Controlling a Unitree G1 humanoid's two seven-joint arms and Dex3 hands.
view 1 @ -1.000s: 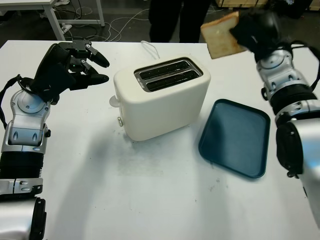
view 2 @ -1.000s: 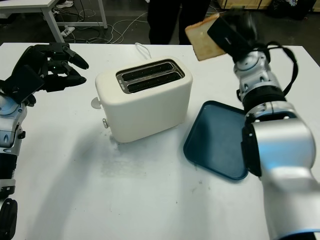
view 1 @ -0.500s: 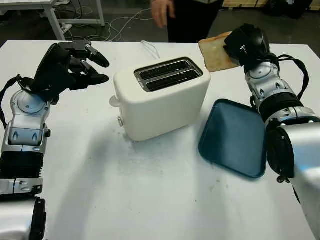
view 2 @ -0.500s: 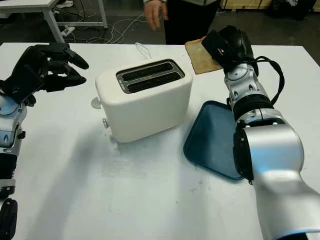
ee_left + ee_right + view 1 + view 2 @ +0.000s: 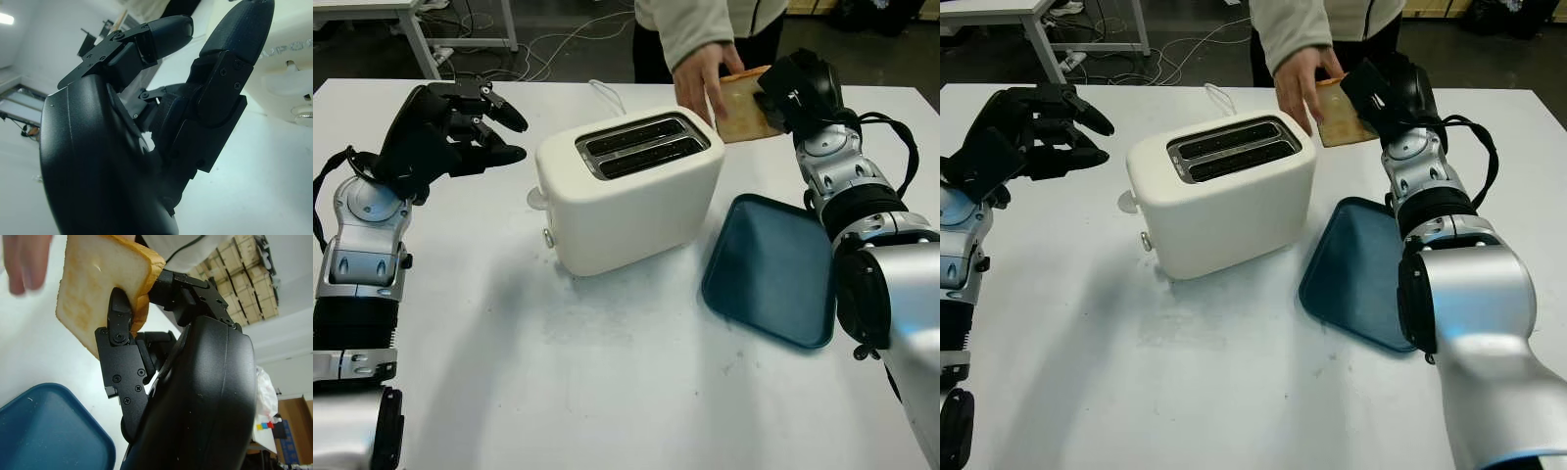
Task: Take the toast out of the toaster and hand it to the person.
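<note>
Currently: toast (image 5: 744,106) gripped in right hand (image 5: 795,90), fingers (image 5: 119,308) pinching one edge, held above the surface (image 5: 607,372) beyond the toaster (image 5: 626,191); person's hand (image 5: 703,80) reaching for its far side. Handover best done by holding still, loosening only once the person's grip looks firm. Left hand (image 5: 445,127) idle beside toaster, only slightly open, holding nothing; partial embossed lettering on toaster, unreadable.

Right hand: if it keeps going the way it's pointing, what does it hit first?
Probably the person's hand. The right hand holds the toast out toward it, at the toast's far edge; whether they already touch is unclear.
</note>
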